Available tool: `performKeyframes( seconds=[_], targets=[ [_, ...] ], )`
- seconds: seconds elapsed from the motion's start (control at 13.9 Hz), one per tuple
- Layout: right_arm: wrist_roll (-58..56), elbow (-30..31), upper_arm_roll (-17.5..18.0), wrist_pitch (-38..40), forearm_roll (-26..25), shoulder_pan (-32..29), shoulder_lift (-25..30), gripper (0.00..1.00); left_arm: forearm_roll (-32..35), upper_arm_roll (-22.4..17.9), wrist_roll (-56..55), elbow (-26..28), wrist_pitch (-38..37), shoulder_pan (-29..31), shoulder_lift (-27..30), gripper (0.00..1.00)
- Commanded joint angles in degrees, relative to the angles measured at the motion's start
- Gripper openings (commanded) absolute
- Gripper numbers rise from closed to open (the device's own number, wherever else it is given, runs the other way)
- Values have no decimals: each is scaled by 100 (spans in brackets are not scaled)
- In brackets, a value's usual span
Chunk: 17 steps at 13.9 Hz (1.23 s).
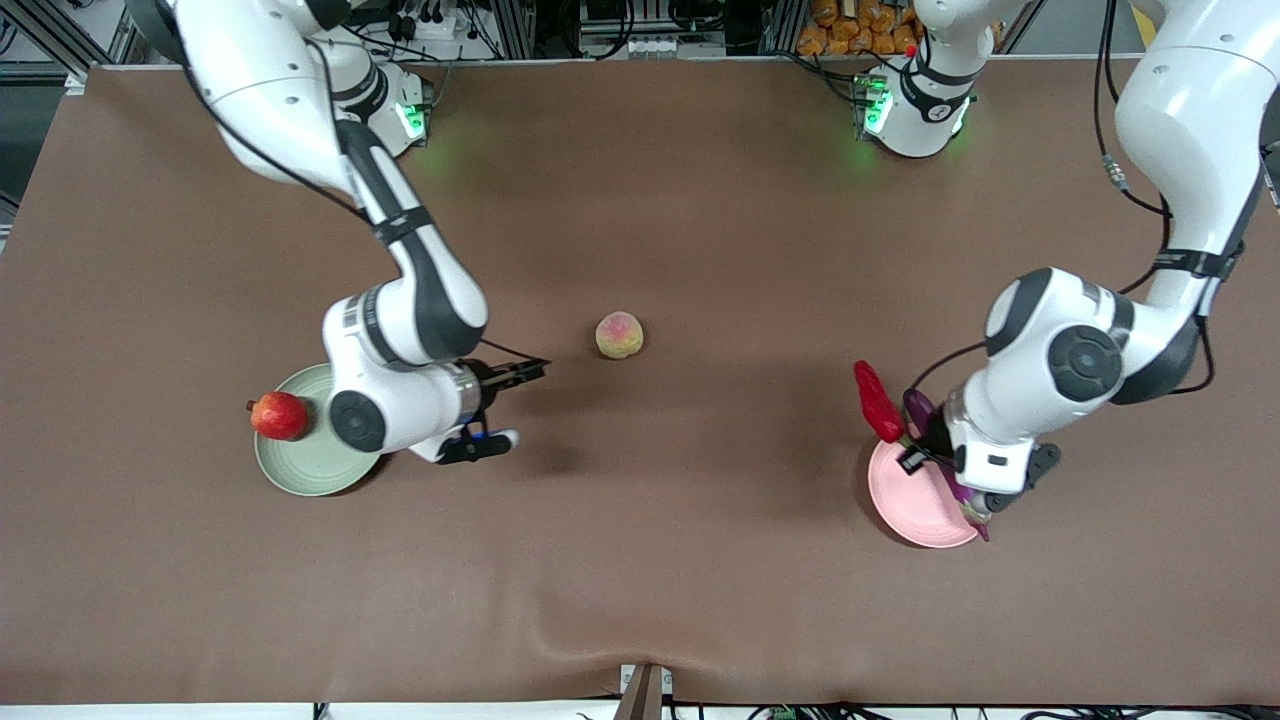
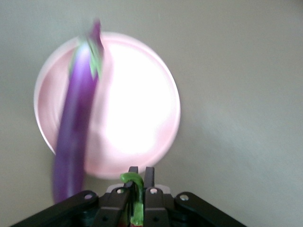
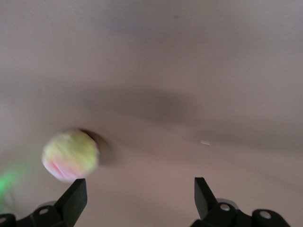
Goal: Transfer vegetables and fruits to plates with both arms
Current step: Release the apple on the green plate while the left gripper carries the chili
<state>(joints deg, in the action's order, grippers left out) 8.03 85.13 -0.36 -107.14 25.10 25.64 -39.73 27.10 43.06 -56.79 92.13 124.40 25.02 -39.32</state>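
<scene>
left gripper (image 2: 139, 177) pinches the red pepper's (image 1: 877, 402) stem over the pink plate (image 1: 915, 505), eggplant (image 2: 75, 123) seemingly on it; right gripper (image 3: 139, 196) spread wide near the peach (image 1: 619, 335).

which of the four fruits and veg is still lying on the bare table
The peach, alone mid-table. The pomegranate sits on the green plate, the eggplant lies on the pink plate, and the left gripper holds the pepper.

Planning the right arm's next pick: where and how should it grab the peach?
Grip the peach across its widest middle, coming straight down from above. It is round and sits alone on bare table, so there is room on every side. The right gripper is already open and empty, so it would likely fit around the fruit.
</scene>
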Motion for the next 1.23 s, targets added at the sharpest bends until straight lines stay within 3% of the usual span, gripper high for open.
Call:
performKeyframes(
  seconds=[0.0,0.29,1.01,1.15],
  targets=[
    [1354,407,-87,-885,92,958,45,100,-73,-341,625,-545,-179,-146,-409,0],
    [1982,627,-87,-1291,92,1443,36,100,-82,-562,678,-854,-179,-234,-665,0],
    [2228,760,-105,-1801,-163,1663,-140,100,-108,-693,678,-1478,-179,-576,-999,0],
    [2517,760,-96,-1899,-163,1734,-149,100,-117,-930,678,-1513,-179,-752,-982,0]
  ],
)
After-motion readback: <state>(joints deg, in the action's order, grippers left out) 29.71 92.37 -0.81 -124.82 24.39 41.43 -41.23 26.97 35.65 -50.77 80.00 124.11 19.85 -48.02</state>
